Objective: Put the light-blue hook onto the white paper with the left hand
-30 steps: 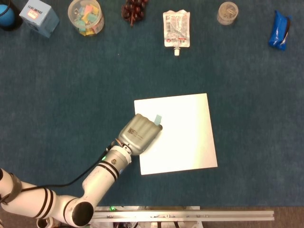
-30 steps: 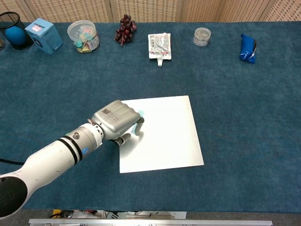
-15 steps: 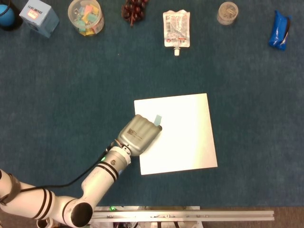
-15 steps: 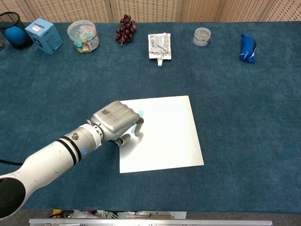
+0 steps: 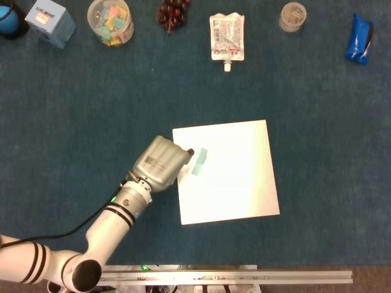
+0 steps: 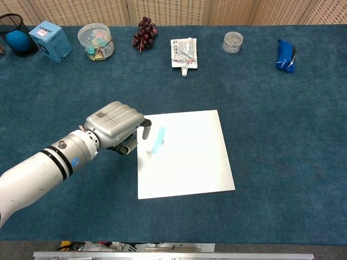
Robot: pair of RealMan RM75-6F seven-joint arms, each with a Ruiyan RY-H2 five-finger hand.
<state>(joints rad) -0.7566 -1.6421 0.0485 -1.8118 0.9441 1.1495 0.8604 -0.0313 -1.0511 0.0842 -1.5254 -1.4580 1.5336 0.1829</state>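
- Since a second ago the left hand [image 5: 162,163] [image 6: 115,126] has pulled back toward the paper's left edge and let go of the light-blue hook [image 5: 199,161] [image 6: 157,141], which was tucked under its fingers before.
- The hook now lies flat on the white paper [image 5: 238,177] [image 6: 190,162], just beyond the fingertips, apart from them.
- The hand holds nothing; its fingers are curled downward, knuckles up, with the tips over the paper's left edge.
- The right hand does not show in either view.
- Far past the hand, along the back of the blue table [image 5: 91,110] [image 6: 271,108], sit a tub of coloured clips [image 5: 110,22] [image 6: 96,40], a bunch of dark grapes [image 5: 173,12] [image 6: 143,32] and a white pouch [image 5: 226,38] [image 6: 183,52].
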